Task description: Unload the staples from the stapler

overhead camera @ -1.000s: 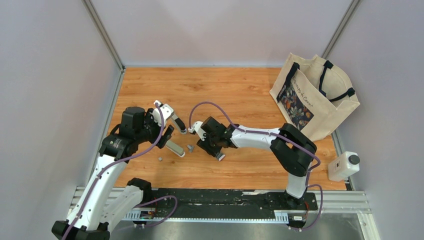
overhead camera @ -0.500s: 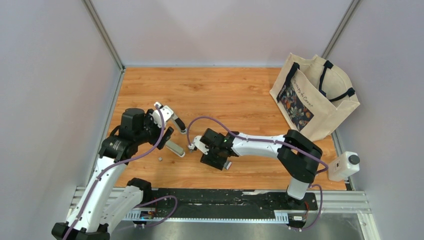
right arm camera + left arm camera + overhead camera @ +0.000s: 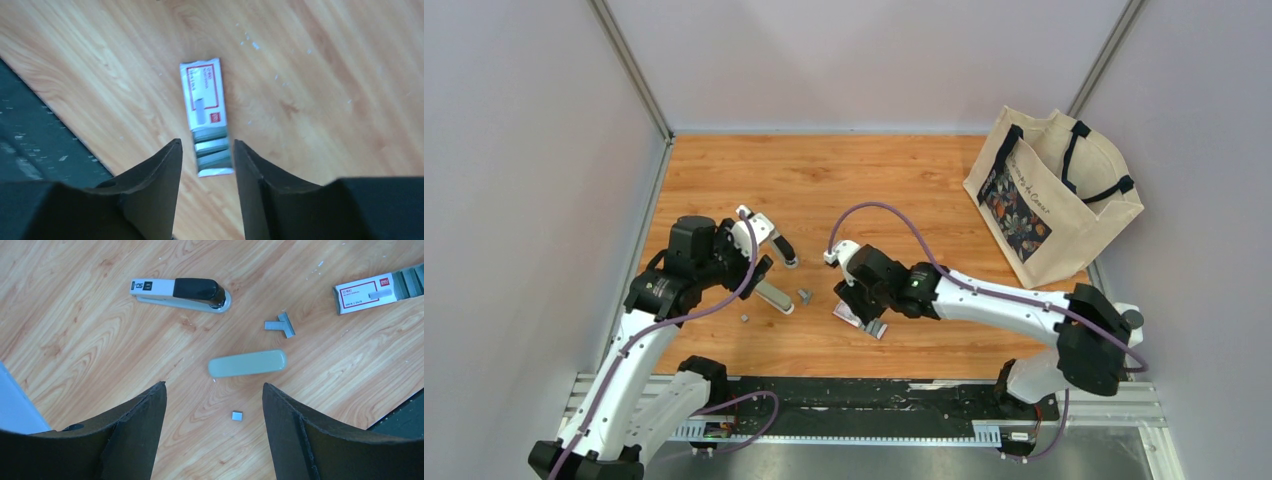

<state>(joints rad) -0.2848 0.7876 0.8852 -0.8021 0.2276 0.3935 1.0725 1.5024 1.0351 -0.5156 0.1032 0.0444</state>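
The white stapler with a black grip (image 3: 182, 290) lies on the wooden table, also in the top view (image 3: 769, 236). A grey-green stapler part (image 3: 247, 363) lies apart from it. Loose staples (image 3: 281, 325) and a tiny staple bit (image 3: 237, 415) lie near that part. My left gripper (image 3: 214, 390) is open and empty, high above the tiny bit. My right gripper (image 3: 206, 150) is open, its fingers either side of and above the open end of the red-and-white staple box (image 3: 204, 92). Grey staple strips (image 3: 212, 147) lie in that open end.
A cream tote bag (image 3: 1054, 195) stands at the back right. A white plastic jug sits at the right edge. A black rail (image 3: 854, 395) runs along the near edge, close to the box. Grey walls enclose the table.
My right gripper has swung from beside the loose staples toward the near edge and turned, now above the box. The loose staples show again. My left arm has barely moved.
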